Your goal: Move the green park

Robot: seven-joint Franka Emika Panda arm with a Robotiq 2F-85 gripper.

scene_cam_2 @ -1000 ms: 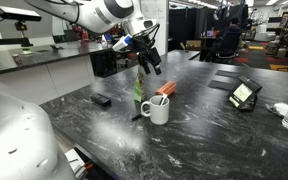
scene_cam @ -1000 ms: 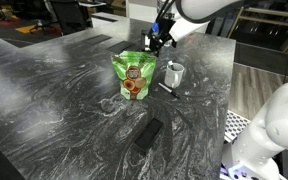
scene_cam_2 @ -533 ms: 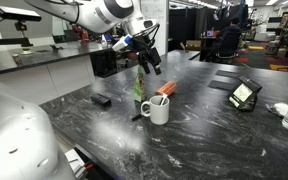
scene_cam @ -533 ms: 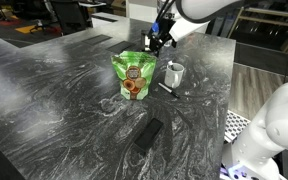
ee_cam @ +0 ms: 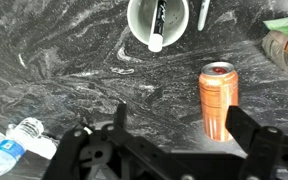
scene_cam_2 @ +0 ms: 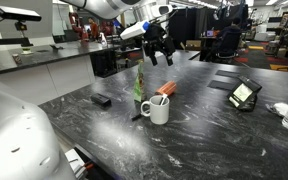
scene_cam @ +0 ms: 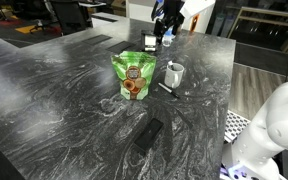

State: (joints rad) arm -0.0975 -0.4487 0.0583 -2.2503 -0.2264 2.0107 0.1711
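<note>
The green park [scene_cam: 134,75] is a bright green pouch with a round brown picture, standing upright mid-table. It is edge-on in an exterior view [scene_cam_2: 139,85] and just shows at the right edge of the wrist view [ee_cam: 287,40]. My gripper [scene_cam: 166,22] is open and empty, high above the table behind the pouch, also seen in an exterior view [scene_cam_2: 157,50]. In the wrist view its open jaws [ee_cam: 184,125] hang over bare table beside the orange can [ee_cam: 217,100].
A white mug [scene_cam: 174,72] holding a marker stands next to the pouch, also in the wrist view [ee_cam: 162,20]. The orange can [scene_cam: 150,42] lies on its side behind the pouch. A black flat object [scene_cam: 147,135] lies nearer the front. A water bottle [ee_cam: 14,140] lies at lower left.
My gripper has risen and moved back from just above the pouch and can. The pouch, mug and can have not moved.
</note>
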